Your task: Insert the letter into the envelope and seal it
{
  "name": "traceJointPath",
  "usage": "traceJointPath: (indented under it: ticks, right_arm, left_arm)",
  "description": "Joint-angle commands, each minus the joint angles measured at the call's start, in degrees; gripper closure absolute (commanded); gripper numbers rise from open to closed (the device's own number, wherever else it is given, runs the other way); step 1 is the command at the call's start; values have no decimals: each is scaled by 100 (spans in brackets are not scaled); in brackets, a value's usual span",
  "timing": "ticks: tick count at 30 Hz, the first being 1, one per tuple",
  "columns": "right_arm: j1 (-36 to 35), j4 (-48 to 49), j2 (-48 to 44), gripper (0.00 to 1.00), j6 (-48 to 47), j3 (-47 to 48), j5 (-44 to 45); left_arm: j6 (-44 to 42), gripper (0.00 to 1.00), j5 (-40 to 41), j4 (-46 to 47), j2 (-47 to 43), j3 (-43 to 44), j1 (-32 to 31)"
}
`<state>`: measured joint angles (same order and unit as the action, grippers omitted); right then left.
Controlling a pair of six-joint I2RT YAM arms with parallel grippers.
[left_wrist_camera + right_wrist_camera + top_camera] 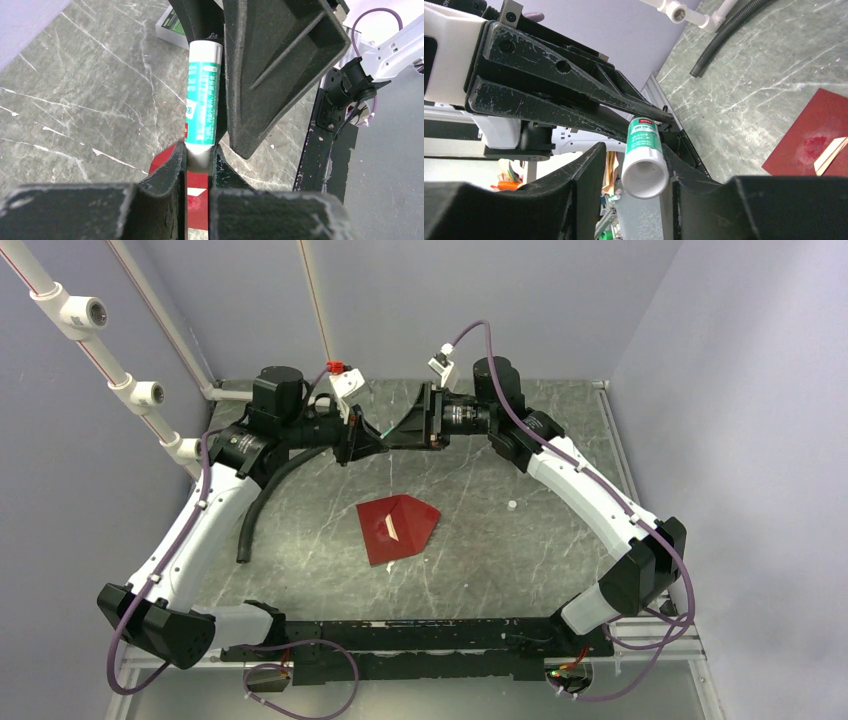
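The dark red envelope lies flat mid-table with its flap open; it also shows in the right wrist view and between the fingers in the left wrist view. A narrow pale tan strip lies on it; the rest of the letter is hidden. Both grippers meet in the air above the back of the table. My left gripper is shut on one end of a white-and-green glue stick. My right gripper is open around the stick's other end, with a gap at one finger.
A small white-and-green box lies on the table beyond the grippers. A black corrugated hose curves along the left side. A tiny white bit lies right of the envelope. Walls close in the back and sides.
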<state>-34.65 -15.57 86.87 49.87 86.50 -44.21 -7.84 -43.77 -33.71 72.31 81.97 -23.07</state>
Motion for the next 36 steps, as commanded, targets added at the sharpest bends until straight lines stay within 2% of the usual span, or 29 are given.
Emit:
traceJointPath:
  ticks: [1,4,8,12,23,30,32,34,35,36]
  right_arm:
    - [-6,34,-195,59,-164,130,-165]
    - [-2,2,-168,59,-204,147,-99]
    - [-6,46,-161,51,-177,166,67]
    - [-6,131,-157,49,-127,174,219]
    - [-15,349,-173,70,-82,162,-21]
    - [-15,269,-178,66,-184,199,-43]
    - [-15,249,-167,72,-219,224,-53]
    - [-15,211,-167,88,-296,242,-34]
    - [-15,172,-167,97,-353,256,10]
    - [-15,113,-169,100,-419,263,72]
  left_arm:
    - [-46,98,-188,76,13,85,17]
    - [-105,98,-352,10,1,111,20]
    - [-143,98,-505,-80,10,143,20]
    - [-137,97,-574,-116,26,131,14]
    - [-22,97,-199,-97,44,165,16]
    - [-45,97,37,-110,46,173,17]
    - [-25,97,69,-120,61,171,15]
    - [88,94,167,-147,97,206,22]
    - [154,89,212,-176,125,245,21]
    - [220,81,271,-205,147,282,22]
